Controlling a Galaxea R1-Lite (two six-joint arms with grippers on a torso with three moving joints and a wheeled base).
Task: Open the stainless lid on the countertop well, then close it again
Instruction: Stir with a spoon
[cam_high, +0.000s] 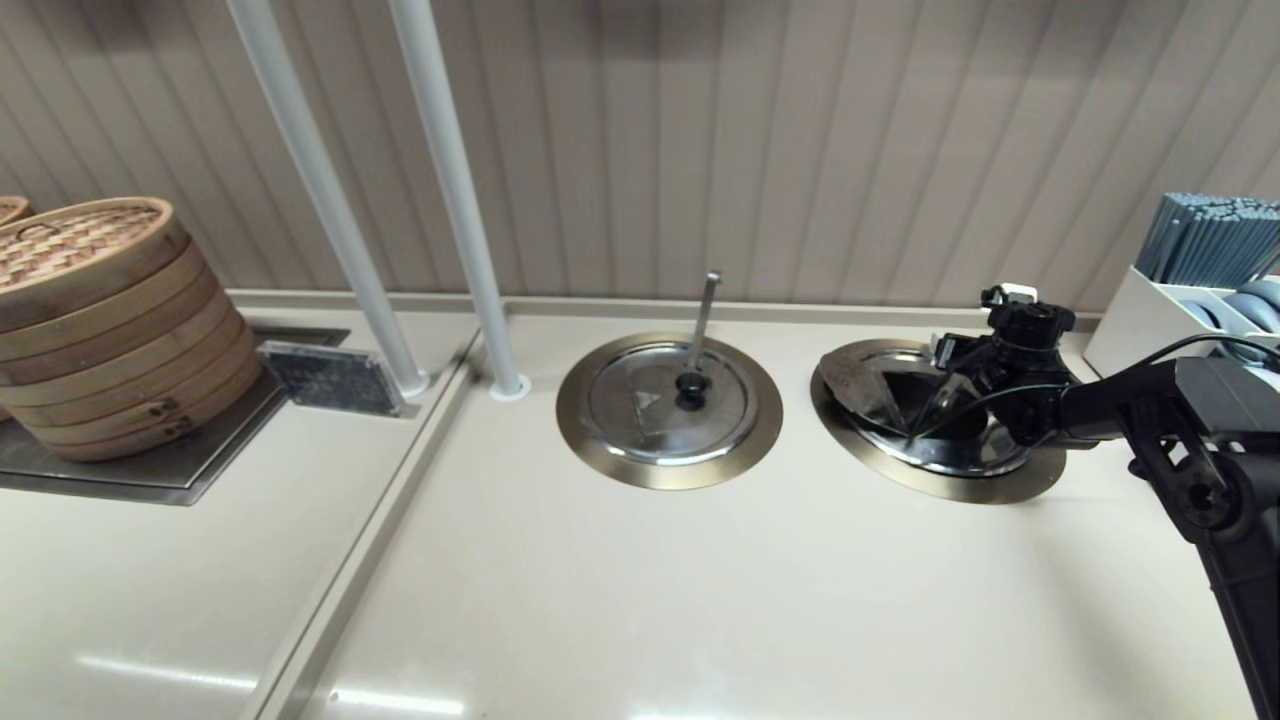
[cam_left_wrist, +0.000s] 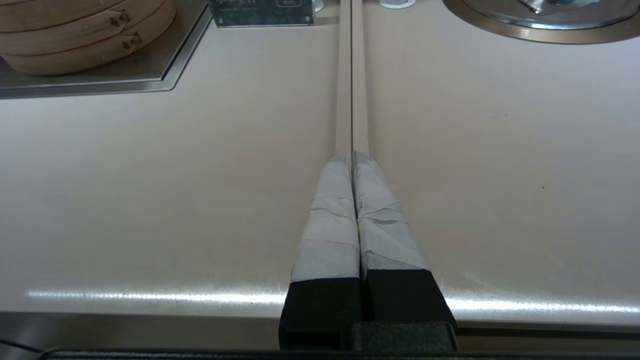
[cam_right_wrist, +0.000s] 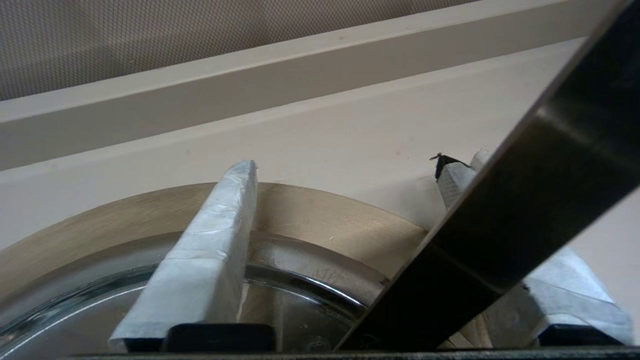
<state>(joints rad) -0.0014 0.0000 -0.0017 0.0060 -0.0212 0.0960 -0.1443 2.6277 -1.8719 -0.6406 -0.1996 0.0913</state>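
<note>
The right gripper (cam_high: 945, 385) hangs over the stainless lid (cam_high: 905, 405) with fingers spread and empty — flap (cam_high: 850, 383) raised, so closing it seems next — while the left gripper (cam_left_wrist: 352, 165) sits parked, fingers together.

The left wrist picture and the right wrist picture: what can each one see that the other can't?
Only the left wrist view shows the left hand, fingers pressed together above the counter seam, and the bamboo steamers.

Only the right wrist view shows the right hand, open, with a dark ladle handle slanting between its fingers, over the stainless lid.

Both show beige countertop and a bronze-coloured well rim.
</note>
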